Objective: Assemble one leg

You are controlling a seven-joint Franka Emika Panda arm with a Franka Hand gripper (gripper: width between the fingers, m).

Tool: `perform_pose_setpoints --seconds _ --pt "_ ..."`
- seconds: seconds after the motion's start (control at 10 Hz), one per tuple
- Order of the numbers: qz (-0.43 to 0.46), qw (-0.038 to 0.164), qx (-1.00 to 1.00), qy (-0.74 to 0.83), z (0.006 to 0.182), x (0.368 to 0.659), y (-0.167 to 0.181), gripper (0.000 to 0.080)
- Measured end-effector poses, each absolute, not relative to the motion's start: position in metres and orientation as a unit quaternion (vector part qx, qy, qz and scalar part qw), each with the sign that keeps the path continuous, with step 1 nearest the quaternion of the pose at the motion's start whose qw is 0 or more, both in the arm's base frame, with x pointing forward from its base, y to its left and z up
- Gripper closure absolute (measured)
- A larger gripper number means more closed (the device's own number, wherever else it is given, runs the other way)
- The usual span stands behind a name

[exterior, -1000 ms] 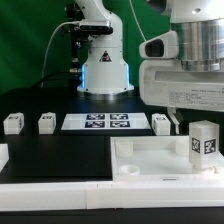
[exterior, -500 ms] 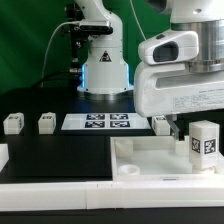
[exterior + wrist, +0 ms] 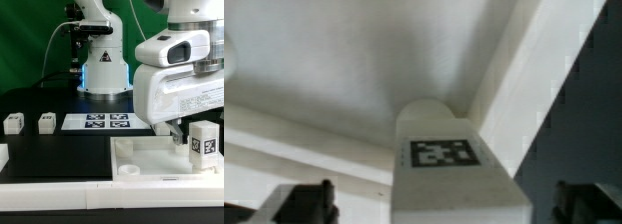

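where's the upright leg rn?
The leg stands at the exterior view's right, on the tray, beside the arm; the wrist view shows it between the open jaws.

The leg [image 3: 205, 140] stands upright on the tray [image 3: 140, 152], with the arm [image 3: 185, 85] crowding the room above and behind it. In the wrist view the fingers [image 3: 310, 200] flank the leg, a gap on each side (neither touching). The table [image 3: 60, 150] lies open between tray and marker board [image 3: 98, 122].

1. The exterior view is bright; the white tray [image 3: 150, 152] shines low on the exterior view's right.
2. A blue light [image 3: 104, 72] glows upper middle there.
3. In the wrist view the leg [image 3: 446, 120] looks soft and blurry.
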State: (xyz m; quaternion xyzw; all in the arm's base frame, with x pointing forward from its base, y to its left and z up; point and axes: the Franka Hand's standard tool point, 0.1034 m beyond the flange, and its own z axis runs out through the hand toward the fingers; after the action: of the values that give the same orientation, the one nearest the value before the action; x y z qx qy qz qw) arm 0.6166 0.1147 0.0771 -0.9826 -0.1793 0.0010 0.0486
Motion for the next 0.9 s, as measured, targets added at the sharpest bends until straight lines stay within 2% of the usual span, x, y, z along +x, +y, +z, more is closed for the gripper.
perform_pose_setpoints --seconds 0.1,0.2,0.3,0.7,0.9 --pt "0.001 0.049 -0.983 -0.179 0.0770 0.6166 0.1146 0.0272" --pt "0.001 0.049 -0.983 -0.179 0.0770 0.6166 0.1146 0.0454" --pt "0.001 0.048 -0.983 -0.179 0.0771 0.6167 0.1141 0.0508" --pt "0.003 0.050 -0.990 -0.132 0.0771 0.6167 0.1144 0.0508" --pt "0.007 0.050 -0.999 0.012 0.0766 0.6168 0.1164 0.0508"
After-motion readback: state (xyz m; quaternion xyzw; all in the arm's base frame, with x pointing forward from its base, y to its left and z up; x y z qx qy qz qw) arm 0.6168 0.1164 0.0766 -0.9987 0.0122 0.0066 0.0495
